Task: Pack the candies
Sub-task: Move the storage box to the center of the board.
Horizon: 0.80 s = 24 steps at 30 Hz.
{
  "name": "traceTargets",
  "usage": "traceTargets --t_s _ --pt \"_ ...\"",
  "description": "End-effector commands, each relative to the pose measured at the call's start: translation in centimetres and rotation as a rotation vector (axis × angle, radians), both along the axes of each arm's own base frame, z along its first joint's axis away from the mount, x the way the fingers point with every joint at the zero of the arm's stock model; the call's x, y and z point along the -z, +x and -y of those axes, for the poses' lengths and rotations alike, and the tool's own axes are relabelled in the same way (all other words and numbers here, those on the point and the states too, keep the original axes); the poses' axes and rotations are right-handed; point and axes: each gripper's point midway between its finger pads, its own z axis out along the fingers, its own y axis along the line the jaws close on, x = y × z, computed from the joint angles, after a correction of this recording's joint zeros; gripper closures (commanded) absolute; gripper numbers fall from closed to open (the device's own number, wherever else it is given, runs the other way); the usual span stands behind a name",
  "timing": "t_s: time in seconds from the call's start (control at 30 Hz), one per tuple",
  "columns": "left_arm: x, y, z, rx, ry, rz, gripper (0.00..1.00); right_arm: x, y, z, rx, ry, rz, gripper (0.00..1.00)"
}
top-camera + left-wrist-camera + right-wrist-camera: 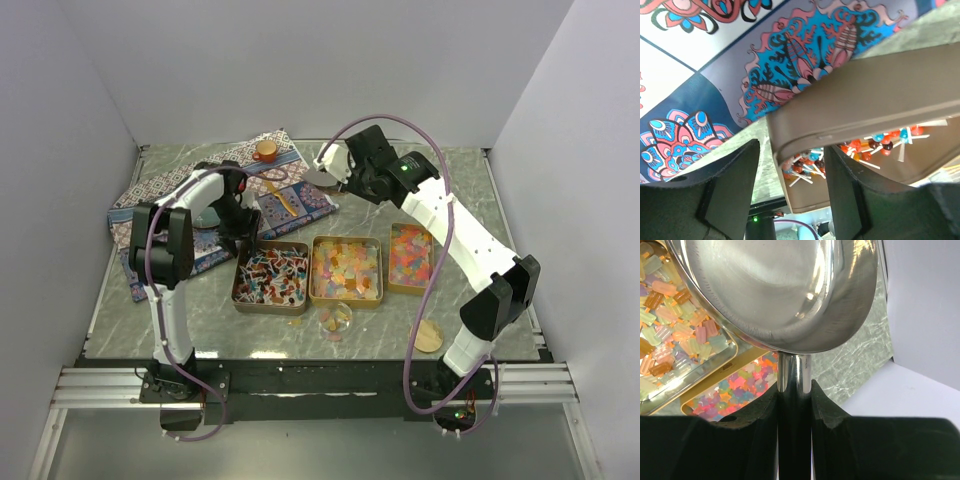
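Three gold tins hold the candies: red-white-black lollipops (270, 278) on the left, pale yellow-orange pieces (346, 268) in the middle, bright pink-orange ones (410, 257) on the right. My left gripper (243, 238) is at the far left corner of the lollipop tin (805, 120). It is open, one finger (732, 192) outside the wall and the other (850, 197) inside, with gaps on both sides. My right gripper (795, 395) is shut on the handle of an empty steel scoop (780, 290), held above the table behind the tins (322, 175).
A patterned cloth (215, 205) lies at the back left with an orange cup (265, 150) and a gold utensil (283, 195) on it. A small glass bowl (334, 318) with a few candies sits in front of the tins. A cork disc (428, 336) lies front right.
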Motion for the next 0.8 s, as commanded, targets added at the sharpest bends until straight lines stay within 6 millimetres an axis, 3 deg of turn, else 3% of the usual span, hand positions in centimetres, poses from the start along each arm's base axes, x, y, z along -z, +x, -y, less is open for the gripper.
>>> traceTargets --t_s 0.0,0.13,0.33,0.43,0.6,0.67,0.77 --pt "-3.4 0.3 0.1 -0.007 -0.064 0.075 0.41 -2.7 -0.1 0.3 0.012 0.050 0.083 1.00" --pt "-2.7 -1.1 -1.9 -0.026 -0.068 0.011 0.43 -2.7 0.0 0.5 0.019 0.044 0.089 1.00" --pt "-2.1 -2.9 -2.6 -0.046 -0.068 -0.038 0.51 -3.0 0.1 0.6 0.028 0.036 0.096 1.00" --pt "-1.5 -4.4 -2.7 -0.066 -0.059 -0.069 0.61 -2.9 0.3 0.6 0.032 0.032 0.099 1.00" --pt "-2.1 -3.8 -1.8 -0.075 -0.082 -0.042 0.84 -3.3 0.5 0.6 0.039 0.033 0.110 1.00" --pt "-2.4 -3.8 -1.2 -0.076 -0.094 -0.033 0.98 -3.1 0.5 0.7 0.042 0.030 0.109 1.00" --pt "-2.8 -3.6 0.1 -0.087 -0.126 -0.027 0.99 -2.9 0.5 0.6 0.038 0.030 0.105 1.00"
